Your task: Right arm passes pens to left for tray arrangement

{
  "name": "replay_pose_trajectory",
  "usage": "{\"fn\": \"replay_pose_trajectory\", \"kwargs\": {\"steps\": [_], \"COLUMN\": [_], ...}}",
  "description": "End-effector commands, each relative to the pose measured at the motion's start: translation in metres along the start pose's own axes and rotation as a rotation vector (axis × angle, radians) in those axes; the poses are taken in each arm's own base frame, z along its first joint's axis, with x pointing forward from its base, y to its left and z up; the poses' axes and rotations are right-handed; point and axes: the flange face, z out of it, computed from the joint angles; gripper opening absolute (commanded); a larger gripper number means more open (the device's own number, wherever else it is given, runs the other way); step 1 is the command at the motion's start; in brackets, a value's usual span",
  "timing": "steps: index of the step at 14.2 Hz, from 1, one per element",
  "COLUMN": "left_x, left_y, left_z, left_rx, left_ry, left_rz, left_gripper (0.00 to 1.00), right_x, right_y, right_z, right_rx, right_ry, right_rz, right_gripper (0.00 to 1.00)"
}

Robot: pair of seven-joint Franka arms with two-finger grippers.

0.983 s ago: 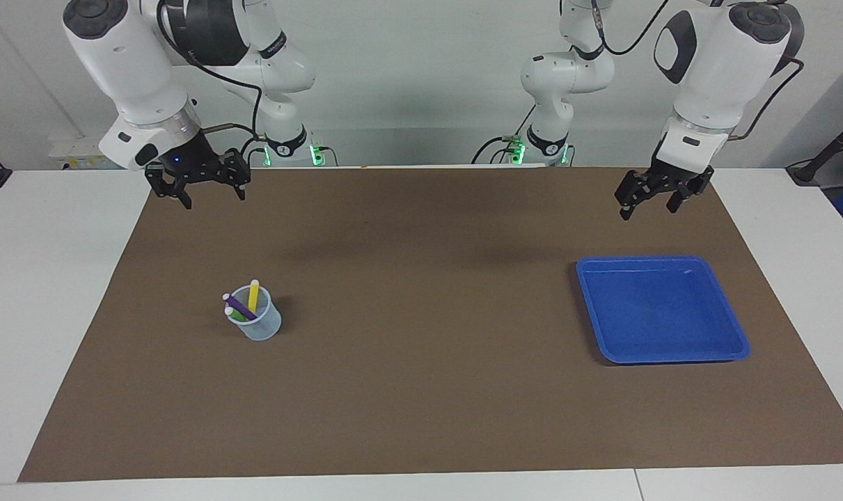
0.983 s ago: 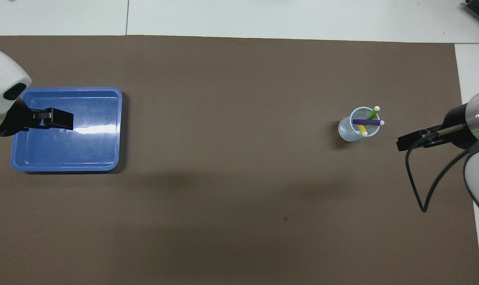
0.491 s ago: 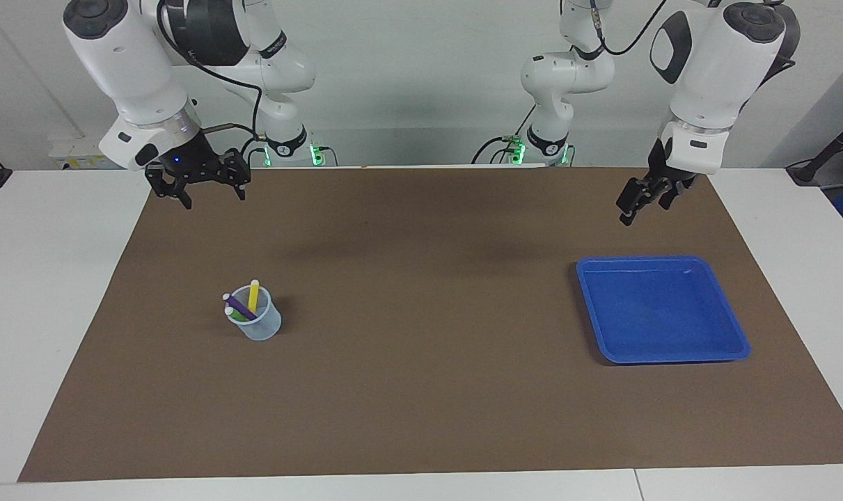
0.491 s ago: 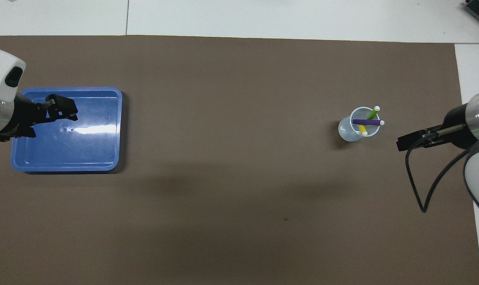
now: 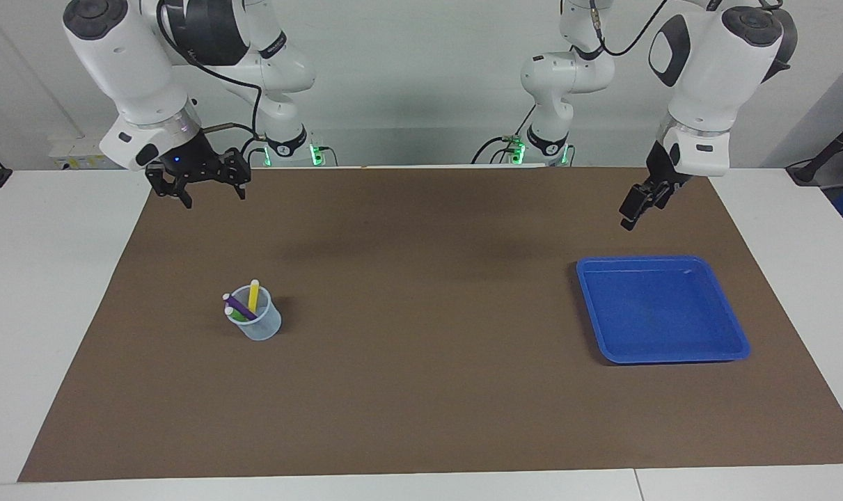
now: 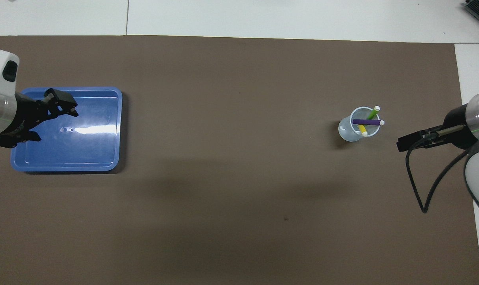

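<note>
The right gripper (image 5: 203,189) hung in the air over the brown mat (image 5: 421,390) at the right arm's end of the table, close to the mat's edge nearest the robots, its two fingers spread wide apart and pointing down with nothing between them. The right arm (image 5: 125,66) rose from it in a steep bend, the white forearm tilted up toward the base, with a black cable looping off the wrist. In the overhead view this gripper (image 6: 411,141) showed as a dark bar just beside the cup (image 6: 353,129), toward the right arm's end, without touching it. The left gripper (image 5: 642,203) hung over the mat at the left arm's end, turned edge-on, so I cannot tell how far its fingers were parted; nothing showed in its grasp. Its forearm (image 5: 710,69) stood almost upright above it, wrist bent down. From overhead the left gripper (image 6: 59,107) covered part of the tray (image 6: 105,158), though the facing view showed it well above the table and nearer the robots than the tray (image 5: 661,309). The tray lay flat and bare on the mat. The three pens (image 5: 243,304) stood leaning in the translucent cup (image 5: 257,324), well apart from the tray: the yellow one (image 5: 253,298) fairly upright, the purple one (image 6: 366,122) slanted across the rim, the green one (image 6: 372,114) lower beside it.
</note>
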Motion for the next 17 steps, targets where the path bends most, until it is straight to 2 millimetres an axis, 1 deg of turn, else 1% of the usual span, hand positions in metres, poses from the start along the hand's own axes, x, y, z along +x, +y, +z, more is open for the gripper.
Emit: {"fn": "replay_pose_trajectory", "kwargs": {"steps": [1,4,6,7,8,10,11,12,14,16,17], "left_x": [-0.013,-0.033,-0.040,-0.041,-0.042,-0.043,-0.043,-0.043,-0.045,-0.043,-0.042], "left_y": [0.009,0.029,0.039,0.041,0.042,0.044,0.045,0.044,0.045,0.047,0.049], "left_z": [-0.002,-0.002,-0.004,-0.006,-0.005,-0.008,-0.007,-0.008,-0.008,-0.011,-0.011], "left_rx": [-0.018,-0.018,-0.027,-0.031,-0.043,-0.067,-0.067,-0.066,-0.074,-0.113,-0.123], "left_ry": [0.003,-0.006,-0.002,-0.001,-0.022,-0.058,-0.064,-0.064,-0.086,-0.169,-0.181], "left_rz": [-0.134,-0.231,-0.291,-0.357,-0.458,-0.621,-0.658,-0.667,-0.690,-0.830,-0.877], "left_gripper": [1.00,1.00,1.00,1.00,1.00,1.00,1.00,1.00,1.00,1.00,1.00], "right_x": [0.002,-0.002,-0.005,-0.004,0.000,0.013,0.023,0.029,0.043,0.059,0.068], "right_y": [0.002,0.001,0.002,0.003,0.007,0.015,0.016,0.014,0.017,0.026,0.026], "right_z": [-0.002,0.001,0.002,0.004,0.005,0.016,0.028,0.033,0.056,0.077,0.088], "right_rx": [-0.020,-0.017,-0.016,-0.017,-0.018,-0.014,-0.012,-0.016,-0.018,-0.052,-0.056], "right_ry": [0.014,-0.020,-0.028,-0.017,-0.011,-0.028,-0.040,-0.025,-0.022,-0.024,-0.019], "right_rz": [0.017,0.011,-0.002,-0.009,-0.009,-0.042,-0.046,-0.050,-0.054,-0.060,-0.066], "right_gripper": [1.00,1.00,1.00,1.00,1.00,1.00,1.00,1.00,1.00,1.00,1.00]}}
